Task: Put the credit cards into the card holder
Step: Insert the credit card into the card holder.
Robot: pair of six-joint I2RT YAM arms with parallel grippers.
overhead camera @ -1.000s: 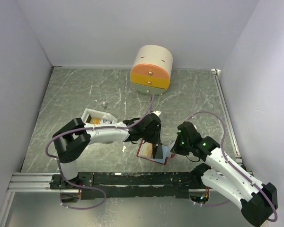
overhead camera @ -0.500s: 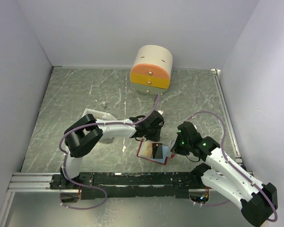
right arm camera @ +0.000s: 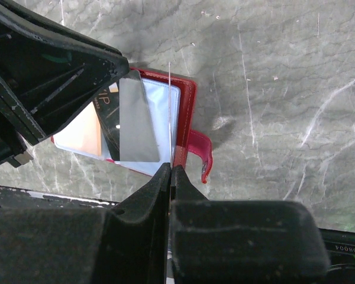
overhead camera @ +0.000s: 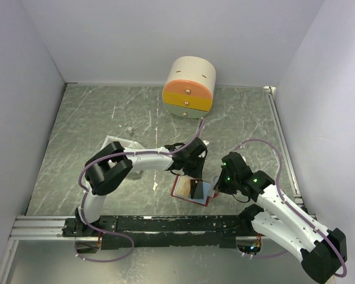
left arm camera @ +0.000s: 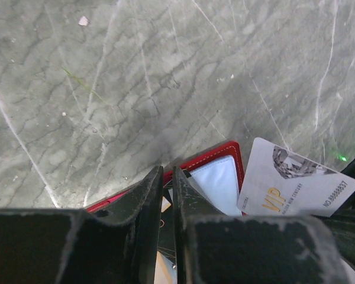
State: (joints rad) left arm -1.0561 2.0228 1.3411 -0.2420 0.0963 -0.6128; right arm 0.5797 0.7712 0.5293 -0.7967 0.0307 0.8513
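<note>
Red rim, shiny pale-blue and tan sleeves inside: card holder, open and flat on the grey marbled tabletop, near the front edge, between the two grippers.

From above, little more than a red-rimmed patch with a dark rectangle on it. From the right wrist, much more: closing tab sticking out to one side, pale-blue sleeve next to it, tan sleeve beyond. Also a flat grey panel slanting over the sleeves from the tip of the left gripper; card or lifted sleeve leaf, impossible to tell.

Right gripper closed on a credit card. From its own camera, only a thin pale line, edge-on, running forward over the tab-side rim of the card holder. Face of that credit card plain only from the left wrist: pale, gold "VIP" lettering, a row of digits, one corner overlapping the red rim.

Left gripper just over the far edge of the card holder, fingers close together, only a narrow slit between. Anything pinched in that slit: not to be made out in any view.

Only in the top view: round cream-and-orange drawer box, well apart at the back of the tabletop, and a corner of a white tray behind the left arm.
</note>
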